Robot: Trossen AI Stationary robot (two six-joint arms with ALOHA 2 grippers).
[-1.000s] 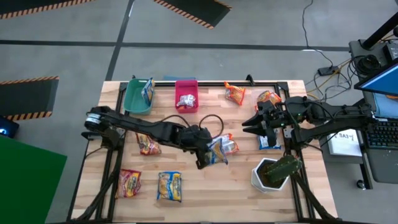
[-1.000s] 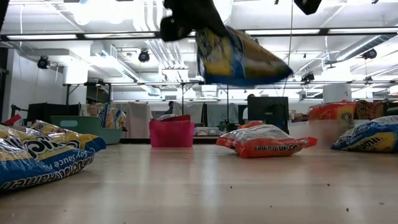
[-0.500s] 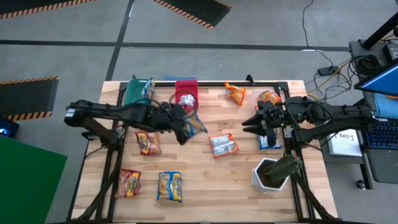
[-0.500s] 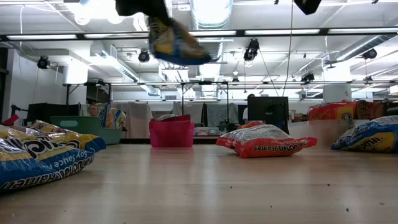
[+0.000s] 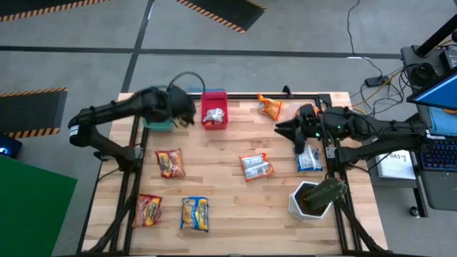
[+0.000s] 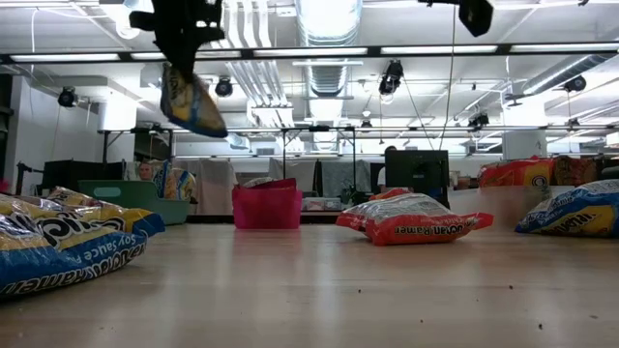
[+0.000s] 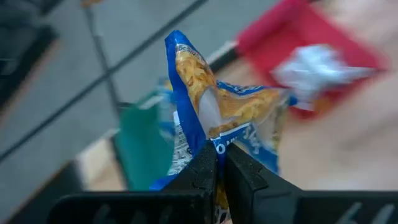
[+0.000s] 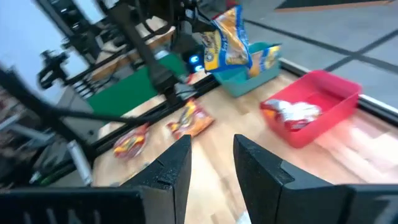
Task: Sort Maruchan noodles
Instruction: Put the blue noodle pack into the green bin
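My left gripper (image 5: 184, 118) is at the table's far left, just right of the teal bin (image 5: 158, 123), and is shut on a yellow-and-blue noodle packet (image 7: 217, 106). In the low view that packet (image 6: 191, 101) hangs high over the table. The teal bin (image 8: 255, 68) holds another blue packet. My right gripper (image 8: 211, 163) is raised at the right side, open and empty. Other packets lie flat on the table: red ones (image 5: 170, 163) (image 5: 148, 210), a yellow one (image 5: 194, 213), a silver one (image 5: 255, 165), a blue one (image 5: 308, 158) and an orange one (image 5: 270, 106). My left gripper pinches the yellow-and-blue packet between its two fingers at one crumpled edge (image 7: 214, 149). The fingers slant downward from above. The packet hangs below them (image 6: 193, 106), tilted and lifted clear, just right of the teal bin.
A pink bin (image 5: 214, 108) with a silver packet in it stands beside the teal bin at the far edge. A white pot with a green plant (image 5: 314, 198) stands at the near right. Another orange packet (image 5: 308, 111) lies by my right arm.
My left gripper has carried the yellow-and-blue packet from the middle of the table toward the far left, rising and turning, until it hangs just right of the teal bin. The silver packet that lay beside it has stayed on the table. My right gripper has turned a little in place.
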